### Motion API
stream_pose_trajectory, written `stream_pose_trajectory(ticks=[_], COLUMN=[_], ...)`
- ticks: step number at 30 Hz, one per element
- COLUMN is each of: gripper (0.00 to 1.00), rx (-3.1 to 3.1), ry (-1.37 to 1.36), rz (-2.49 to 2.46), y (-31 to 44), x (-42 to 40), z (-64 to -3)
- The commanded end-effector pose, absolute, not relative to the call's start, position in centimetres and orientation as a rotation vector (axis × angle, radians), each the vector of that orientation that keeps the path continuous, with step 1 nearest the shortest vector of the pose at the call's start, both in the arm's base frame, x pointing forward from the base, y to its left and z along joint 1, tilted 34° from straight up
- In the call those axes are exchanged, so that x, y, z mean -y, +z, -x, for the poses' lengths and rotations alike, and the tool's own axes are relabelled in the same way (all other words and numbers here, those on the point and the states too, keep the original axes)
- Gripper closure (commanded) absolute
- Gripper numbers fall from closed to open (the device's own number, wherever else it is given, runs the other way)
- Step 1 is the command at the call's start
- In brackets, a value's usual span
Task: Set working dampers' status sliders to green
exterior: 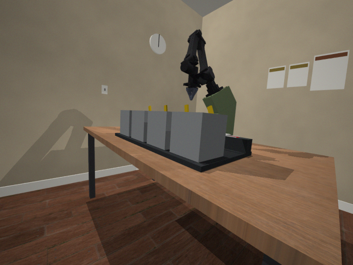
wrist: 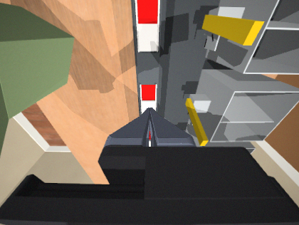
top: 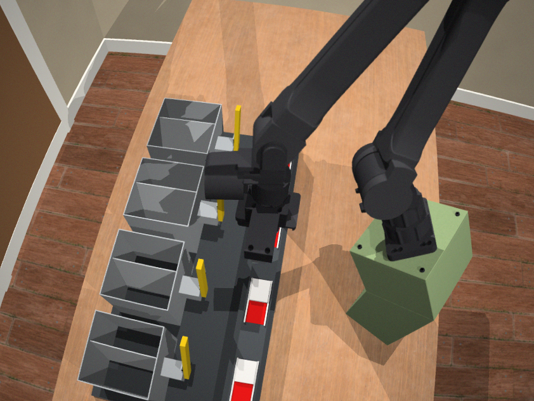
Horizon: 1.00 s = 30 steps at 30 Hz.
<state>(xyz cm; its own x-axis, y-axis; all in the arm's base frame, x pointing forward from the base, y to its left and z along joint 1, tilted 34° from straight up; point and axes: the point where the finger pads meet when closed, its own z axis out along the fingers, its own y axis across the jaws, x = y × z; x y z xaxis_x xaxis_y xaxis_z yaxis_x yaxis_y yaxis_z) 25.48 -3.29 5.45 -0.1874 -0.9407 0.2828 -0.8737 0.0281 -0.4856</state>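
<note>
My gripper is shut and empty. It hangs high above the slider row, near the second slider from the far end, which shows red. The third slider and nearest slider show red beside white covers. The farthest slider is mostly hidden by the arm; a red sliver shows. The grey dampers, farthest, second, third and nearest, stand in a row with yellow levers. Dark gaps show inside the nearest two; none shows inside the farther two.
The dark tray carries dampers and sliders on the wooden table. The green arm base stands on the opposite side of the sliders from the dampers. The yellow levers rise above the damper tops.
</note>
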Motion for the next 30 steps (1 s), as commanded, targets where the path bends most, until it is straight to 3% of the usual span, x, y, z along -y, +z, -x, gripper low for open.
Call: stream_pose_trajectory(ticks=[1,30], gripper=[1.0,1.0], rx=[-2.171,-2.169], ry=[-0.866,-0.869], rz=[1.938,1.935], y=[4.6,-3.2], x=[3.5,6.8], z=[-25.4,-29.7])
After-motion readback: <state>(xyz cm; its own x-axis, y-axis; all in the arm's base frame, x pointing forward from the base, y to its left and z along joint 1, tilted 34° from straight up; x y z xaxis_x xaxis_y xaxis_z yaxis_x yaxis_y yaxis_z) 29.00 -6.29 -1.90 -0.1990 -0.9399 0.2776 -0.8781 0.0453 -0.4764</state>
